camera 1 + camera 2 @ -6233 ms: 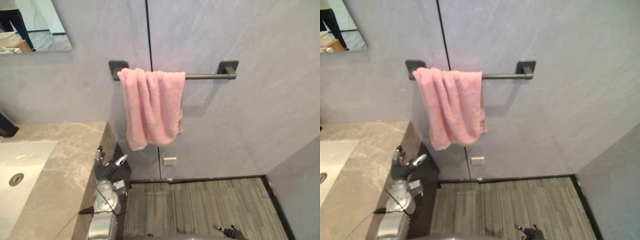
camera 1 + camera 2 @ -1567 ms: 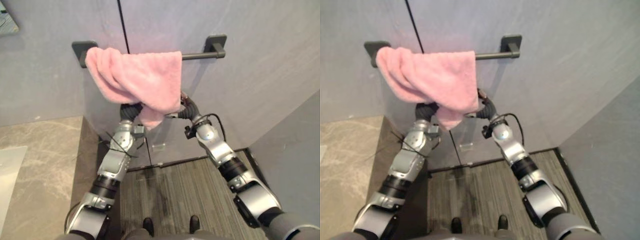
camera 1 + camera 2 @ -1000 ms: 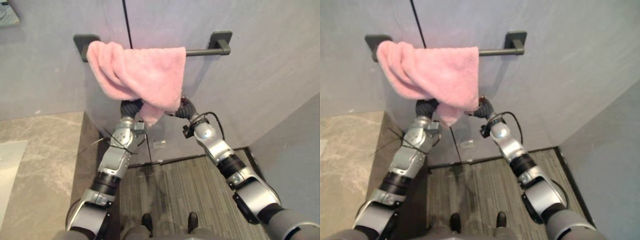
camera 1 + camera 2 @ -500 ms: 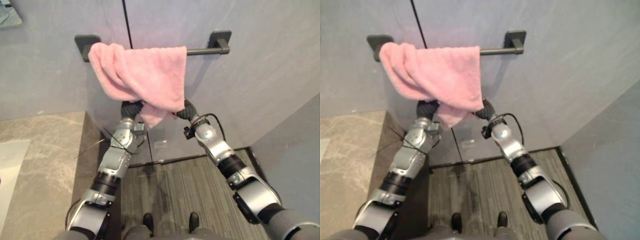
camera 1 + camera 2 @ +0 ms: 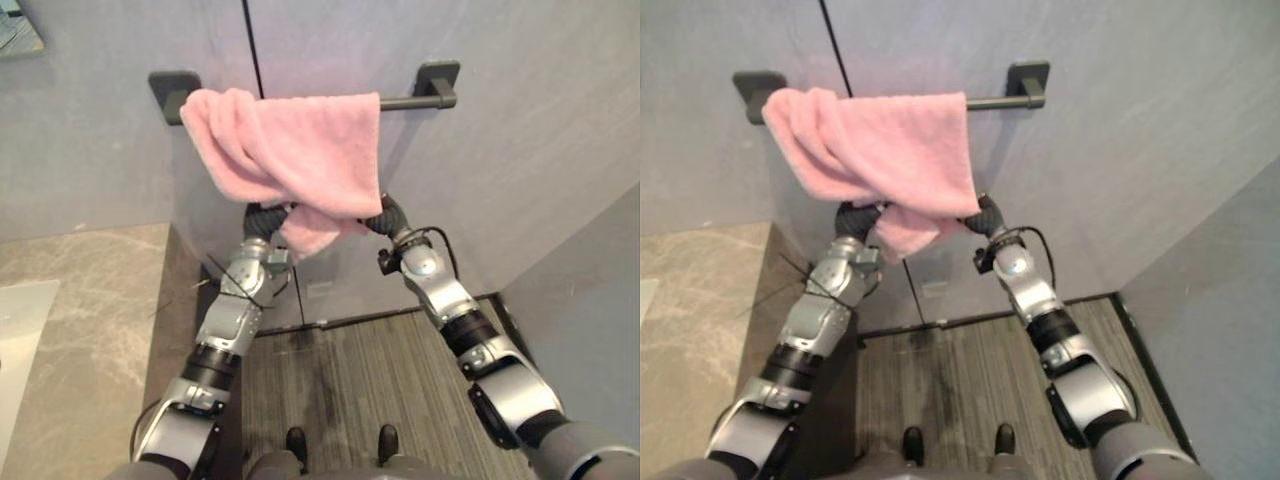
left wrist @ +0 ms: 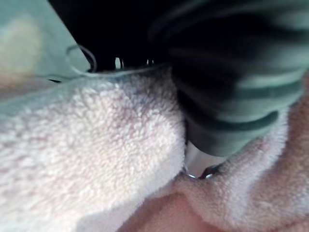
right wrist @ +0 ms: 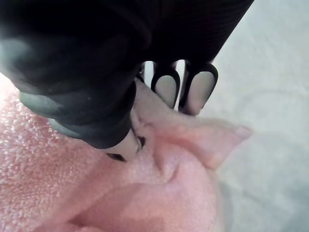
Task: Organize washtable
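Pink towel hangs over the wall rail, bunched toward its left end. At its lower hem the right robot hand pinches a corner, probably to draw it flat; the left robot hand is closed too, pinching the towel's cloth.

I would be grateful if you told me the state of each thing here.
pink towel: draped over the bar, bunched, its lower part gathered up at both hands.
towel bar: mounted on the wall, right end bare.
right hand: pinching a towel fold between thumb and fingers.
left hand: closed, pinching the towel's lower part.
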### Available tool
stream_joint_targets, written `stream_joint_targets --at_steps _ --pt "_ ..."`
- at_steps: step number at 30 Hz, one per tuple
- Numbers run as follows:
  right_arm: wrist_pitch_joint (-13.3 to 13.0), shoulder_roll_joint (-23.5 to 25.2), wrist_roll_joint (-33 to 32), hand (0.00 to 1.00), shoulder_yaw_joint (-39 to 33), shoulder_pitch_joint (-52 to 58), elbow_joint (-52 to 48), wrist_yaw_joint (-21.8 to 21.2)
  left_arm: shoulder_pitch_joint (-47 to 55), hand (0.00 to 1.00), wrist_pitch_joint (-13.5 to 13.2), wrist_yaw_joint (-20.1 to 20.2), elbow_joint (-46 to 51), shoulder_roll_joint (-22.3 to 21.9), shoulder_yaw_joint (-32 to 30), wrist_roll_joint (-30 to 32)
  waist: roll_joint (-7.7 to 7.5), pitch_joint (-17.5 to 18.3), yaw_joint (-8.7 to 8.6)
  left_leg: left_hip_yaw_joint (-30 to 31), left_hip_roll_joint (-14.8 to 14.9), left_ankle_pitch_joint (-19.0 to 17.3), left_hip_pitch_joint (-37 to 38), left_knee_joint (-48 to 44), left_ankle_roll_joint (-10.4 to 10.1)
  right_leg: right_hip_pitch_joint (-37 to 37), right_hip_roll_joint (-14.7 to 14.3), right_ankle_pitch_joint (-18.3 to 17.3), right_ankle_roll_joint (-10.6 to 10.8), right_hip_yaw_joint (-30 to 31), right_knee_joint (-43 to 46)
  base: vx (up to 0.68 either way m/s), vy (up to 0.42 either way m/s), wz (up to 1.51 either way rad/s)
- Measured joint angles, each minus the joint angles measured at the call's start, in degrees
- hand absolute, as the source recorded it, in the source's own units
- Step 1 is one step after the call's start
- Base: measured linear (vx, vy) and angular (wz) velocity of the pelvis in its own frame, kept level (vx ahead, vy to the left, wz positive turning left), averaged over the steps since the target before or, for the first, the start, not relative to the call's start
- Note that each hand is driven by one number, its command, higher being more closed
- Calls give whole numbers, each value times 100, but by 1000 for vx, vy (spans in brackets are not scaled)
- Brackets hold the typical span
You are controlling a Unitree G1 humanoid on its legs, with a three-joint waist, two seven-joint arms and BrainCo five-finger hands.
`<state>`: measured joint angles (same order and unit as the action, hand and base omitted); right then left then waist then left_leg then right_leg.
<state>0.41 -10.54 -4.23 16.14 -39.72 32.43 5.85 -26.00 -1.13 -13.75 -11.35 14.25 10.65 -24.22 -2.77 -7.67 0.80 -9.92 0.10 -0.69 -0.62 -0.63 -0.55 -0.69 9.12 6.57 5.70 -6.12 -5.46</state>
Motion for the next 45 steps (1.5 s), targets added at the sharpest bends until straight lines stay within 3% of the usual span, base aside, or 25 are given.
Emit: stream_joint_targets --at_steps 23,28,29,32,33,45 --pt "-32 22 -36 100 -468 404 -75 -105 150 100 201 167 -53 -225 -1 -51 92 33 -47 -49 -1 -2 52 18 -3 -4 0 1 2 35 33 0 0 0" --pt "-22 27 -39 100 -492 408 -75 -105 213 100 203 221 -53 -225 -1 -51 107 43 -138 -51 -1 -2 53 21 -4 -2 1 1 2 38 36 0 0 0" --pt "-21 27 -39 100 -507 416 -76 -105 246 0 208 237 -56 -225 -1 -51 130 60 -149 -54 -2 -2 54 26 -4 0 2 1 2 40 36 0 0 0" --pt "-15 28 -42 100 -592 435 -75 -105 244 0 212 248 -103 -227 -2 -51 189 96 -151 -82 0 -3 61 35 -4 12 0 1 2 78 34 0 0 -5" --pt "-4 28 -48 100 -684 439 -74 -104 244 100 212 248 -159 -227 -19 -51 219 115 -151 -89 0 -3 65 39 -4 14 -1 2 3 92 34 0 0 -5" --pt "-6 41 -96 100 -800 557 -82 -105 244 100 220 266 -282 -246 -30 -51 230 125 -163 -128 -2 -3 116 81 -4 5 -3 9 15 145 36 -10 -4 -2"
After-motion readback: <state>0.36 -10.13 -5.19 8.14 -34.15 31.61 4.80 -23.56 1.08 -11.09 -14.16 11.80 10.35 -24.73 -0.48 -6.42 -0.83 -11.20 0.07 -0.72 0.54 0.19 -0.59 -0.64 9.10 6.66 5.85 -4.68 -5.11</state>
